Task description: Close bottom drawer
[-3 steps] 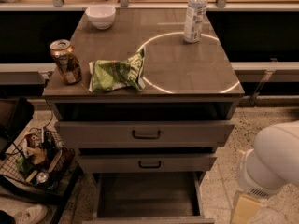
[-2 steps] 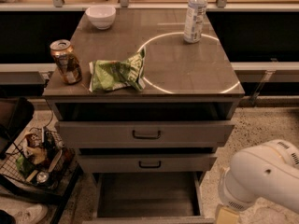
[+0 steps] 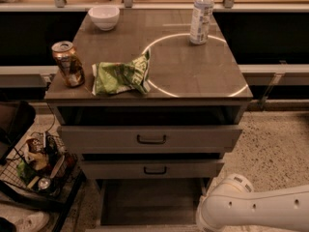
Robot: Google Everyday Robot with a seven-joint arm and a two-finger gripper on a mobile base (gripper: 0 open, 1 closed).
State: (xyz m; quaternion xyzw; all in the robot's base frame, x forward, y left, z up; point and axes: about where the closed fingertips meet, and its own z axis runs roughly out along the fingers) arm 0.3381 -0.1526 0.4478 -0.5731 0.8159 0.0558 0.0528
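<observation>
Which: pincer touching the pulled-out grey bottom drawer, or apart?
Cannot tell. The camera view shows only the white arm, lower right beside the grey bottom drawer; the pincer is out of view, so no contact or gap shows.

Speckled terrazzo floor (image 3: 280, 144); grey surface (image 3: 193, 76) with bright ring reflection (image 3: 155, 87); wire basket (image 3: 13, 177) at left; dark wall panels (image 3: 270, 37) behind.

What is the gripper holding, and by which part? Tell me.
Cannot be told: the gripper is out of view, seemingly past the bottom edge. Only the arm shows, low right beside the open bottom drawer.
</observation>
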